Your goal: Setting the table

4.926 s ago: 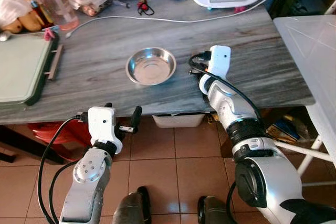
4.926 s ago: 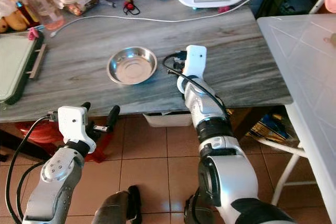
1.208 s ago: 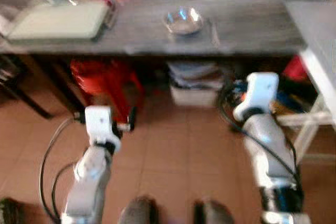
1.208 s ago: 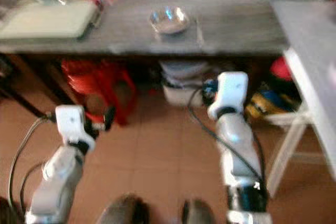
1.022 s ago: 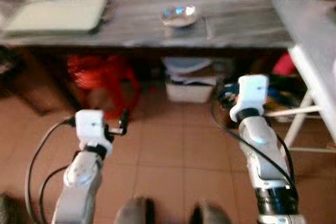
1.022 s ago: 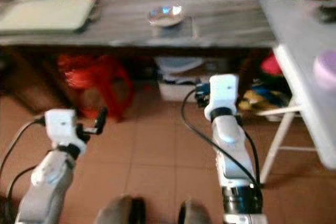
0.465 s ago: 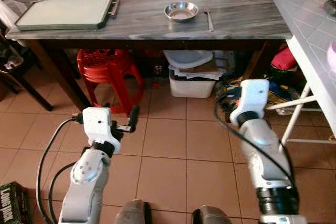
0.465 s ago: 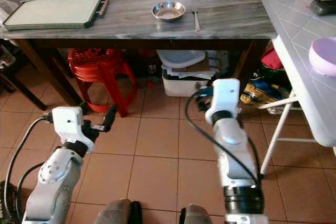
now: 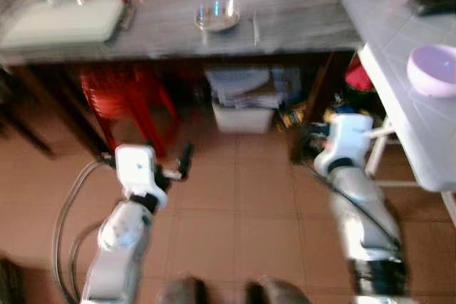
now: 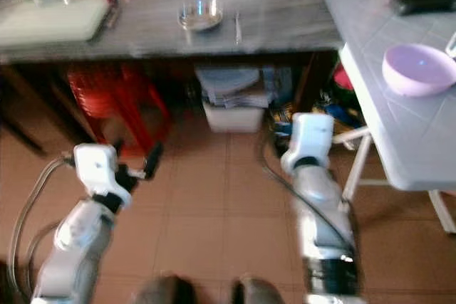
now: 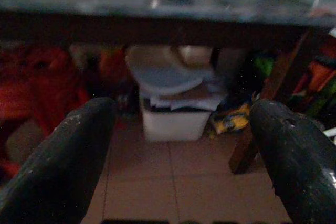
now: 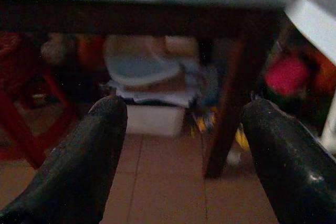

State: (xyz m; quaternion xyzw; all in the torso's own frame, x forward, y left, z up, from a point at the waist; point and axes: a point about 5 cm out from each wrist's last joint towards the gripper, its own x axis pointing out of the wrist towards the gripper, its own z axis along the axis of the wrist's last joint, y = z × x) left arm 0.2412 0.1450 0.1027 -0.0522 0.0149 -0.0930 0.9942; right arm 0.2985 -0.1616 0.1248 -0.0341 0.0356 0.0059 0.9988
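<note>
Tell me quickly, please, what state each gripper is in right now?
Left gripper: open, fingers spread wide, holding nothing, over the floor.
Right gripper: open, fingers spread wide, holding nothing, over the floor.

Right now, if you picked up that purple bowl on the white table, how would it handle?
The purple bowl looks like smooth plastic, so probably light and rigid, unlikely to shatter. Its rounded, glossy wall may slip between two fingers; gripping the rim seems safer. It sits upright on the white table, so tipping looks unlikely.
</note>
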